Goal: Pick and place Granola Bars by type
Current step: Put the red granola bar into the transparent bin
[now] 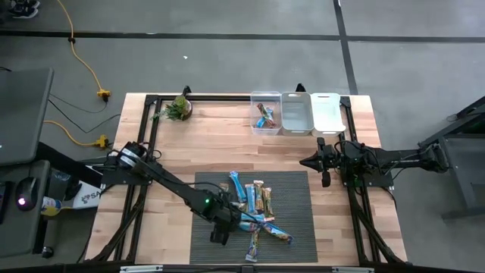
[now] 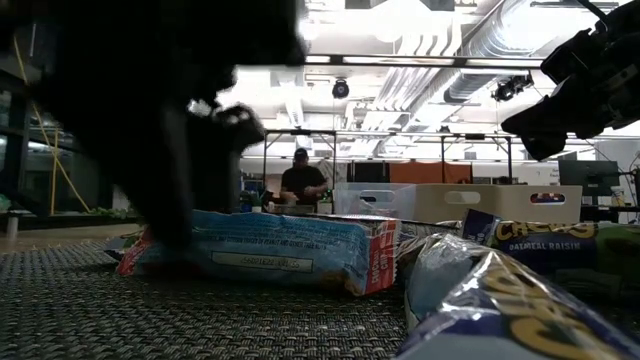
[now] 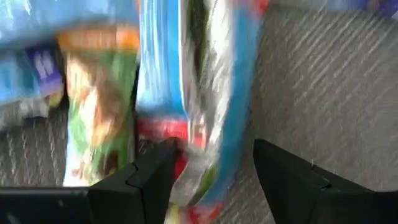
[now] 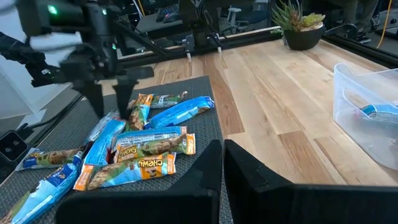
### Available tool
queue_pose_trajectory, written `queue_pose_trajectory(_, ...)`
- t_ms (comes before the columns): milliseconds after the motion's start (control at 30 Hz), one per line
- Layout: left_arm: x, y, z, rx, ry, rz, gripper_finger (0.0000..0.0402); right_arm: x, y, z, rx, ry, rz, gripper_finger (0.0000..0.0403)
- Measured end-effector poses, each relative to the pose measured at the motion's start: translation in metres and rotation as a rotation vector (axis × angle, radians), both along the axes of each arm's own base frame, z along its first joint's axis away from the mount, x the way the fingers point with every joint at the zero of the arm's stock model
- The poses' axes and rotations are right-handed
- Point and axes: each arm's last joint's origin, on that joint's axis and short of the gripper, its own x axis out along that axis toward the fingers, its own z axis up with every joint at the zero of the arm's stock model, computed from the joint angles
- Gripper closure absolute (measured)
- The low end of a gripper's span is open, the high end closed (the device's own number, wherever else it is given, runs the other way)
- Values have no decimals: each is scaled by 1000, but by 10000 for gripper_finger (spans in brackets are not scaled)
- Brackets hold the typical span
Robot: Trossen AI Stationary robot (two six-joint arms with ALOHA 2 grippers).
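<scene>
Several granola bars [image 1: 256, 208] lie scattered on a dark ribbed mat [image 1: 295, 189]. Most have blue wrappers; some are green or orange. My left gripper [image 3: 214, 162] is low over the near left part of the pile, pointing steeply down and open. Its two fingers stand on either side of the red-tipped end of a blue bar [image 3: 205, 93], which lies flat on the mat beside a green bar [image 3: 99, 112]. My right gripper [image 4: 222, 168] waits shut and level at the table's right side [image 1: 307, 161], holding nothing.
One clear bin and two whitish bins stand in a row at the far edge. The left one [image 1: 265, 114] holds a few bars. The middle one [image 1: 297, 112] and the right one [image 1: 327, 112] show nothing inside. A potted plant [image 1: 180, 108] sits far left. A person [image 2: 302, 180] sits beyond the table.
</scene>
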Motion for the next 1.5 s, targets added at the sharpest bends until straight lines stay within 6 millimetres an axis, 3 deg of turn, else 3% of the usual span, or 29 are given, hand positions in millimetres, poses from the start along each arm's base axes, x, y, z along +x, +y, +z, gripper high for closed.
queue_pose_trajectory(367,9,-5,-22,30,-2,-39,192,1,0,-1,0,12,0,402)
queue_pose_trajectory(700,9,-4,-24,74,-13,-22,194,1,0,-1,0,12,0,402)
queue_pose_trajectory(1033,9,-3,-25,83,-14,-18,269,1,0,-1,0,12,0,402)
queue_pose_trajectory(1233,14,-6,-13,88,0,-19,297,1,0,-1,0,12,0,402)
queue_pose_trajectory(1500,21,-8,5,108,2,-11,303,1,0,-1,0,12,0,402)
